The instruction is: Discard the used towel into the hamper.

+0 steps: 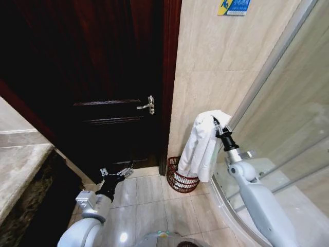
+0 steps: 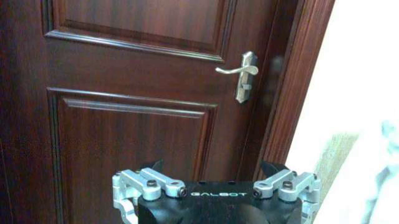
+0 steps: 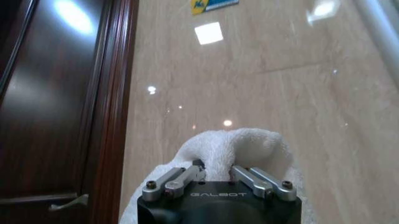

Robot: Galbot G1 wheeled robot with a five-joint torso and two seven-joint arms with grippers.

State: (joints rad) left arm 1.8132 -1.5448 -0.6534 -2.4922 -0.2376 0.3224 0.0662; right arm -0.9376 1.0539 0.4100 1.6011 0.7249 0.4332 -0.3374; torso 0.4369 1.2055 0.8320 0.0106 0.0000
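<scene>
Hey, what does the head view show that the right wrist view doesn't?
Head view alone: the hamper on the floor by the door frame, with the towel's hanging end in front of it, and the left gripper low by the door. Both: the right gripper closed on the towel's bunched top, the towel, dark door, tiled wall, blue sign.

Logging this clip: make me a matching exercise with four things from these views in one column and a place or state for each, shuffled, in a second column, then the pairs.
Things:
1. towel
2. hamper
3. left gripper
4. door handle

Places or states:
A. low, in front of the dark door, holding nothing
B. on the floor where door frame meets tiled wall
C. hanging from the right gripper, above the basket
D. silver lever on the dark wooden door

Pairs: 1-C, 2-B, 3-A, 4-D
</scene>
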